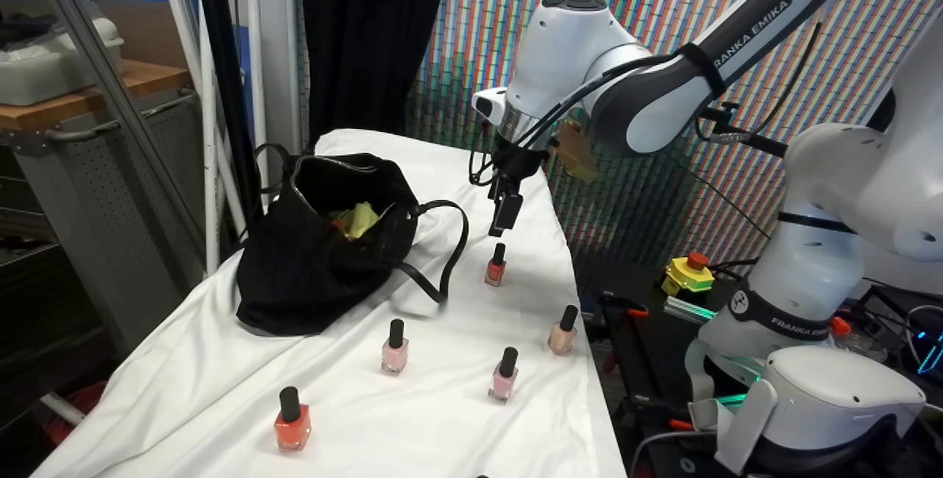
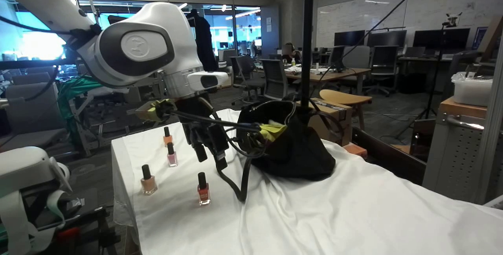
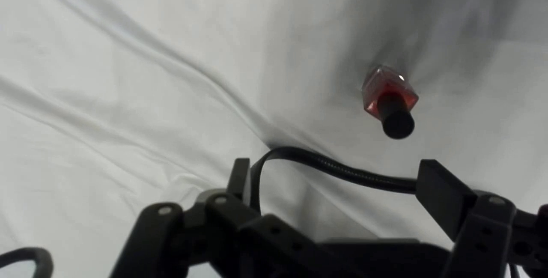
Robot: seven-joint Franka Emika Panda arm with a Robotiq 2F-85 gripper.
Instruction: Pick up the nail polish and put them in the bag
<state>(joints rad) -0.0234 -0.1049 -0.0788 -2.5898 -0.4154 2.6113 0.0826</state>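
A red nail polish bottle stands upright with its black cap up; it also shows in an exterior view and the wrist view. My gripper is open and empty above the table, near that bottle; its fingers are wide apart in the wrist view. A pale pink bottle, a lilac one, a peach one and an orange one stand apart. The black bag is open beside the gripper, yellow-green inside. Its loop handle crosses the view between my fingers.
A white cloth with folds covers the table, whose edge runs along the robot's side. A cap tip shows at the picture's bottom edge. A yellow emergency stop sits by the robot base. A cart stands behind the bag.
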